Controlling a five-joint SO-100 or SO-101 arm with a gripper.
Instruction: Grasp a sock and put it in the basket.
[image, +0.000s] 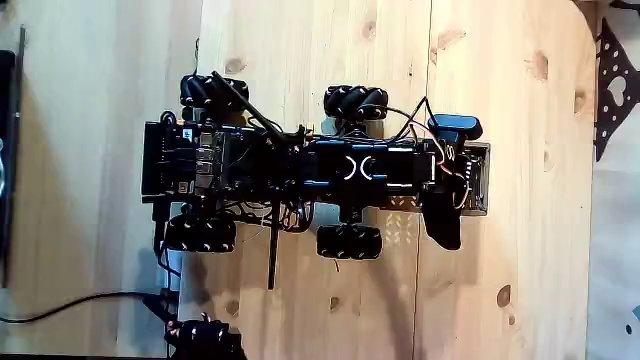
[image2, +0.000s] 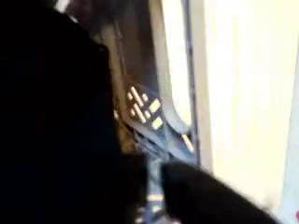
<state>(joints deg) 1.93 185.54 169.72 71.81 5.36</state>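
claw: gripper (image: 446, 186) at the right end of the arm (image: 360, 167), which lies folded flat along the wheeled base; jaw opening unreadable in the fixed view, blurred in the wrist view, so cannot tell if open or closed, or whether anything is held
wrist close-up: large dark blurred mass (image2: 56, 121) over the left half, identity unclear; perforated plate (image2: 149, 112) just beyond it, pale wood past that on the right
sock: probably the black bean-shaped piece (image: 444, 226) at the chassis's right end, touching or just beside the claw on the side toward the bottom edge of the wooden surface (image: 300, 310); soft or rigid not certain
long axis: roughly top-to-bottom in the fixed view, crosswise to the arm
key relation: sock candidate directly against the claw, no reach needed; held or merely lying there, cannot tell
basket: not identified; open metal frame (image: 480, 180) at the base's right end is only a guess
nearby: webcam (image: 455, 127) beside the claw toward the top edge; wheel (image: 349, 241) left of the sock candidate
far: cable (image: 70, 305) toward the bottom-left corner
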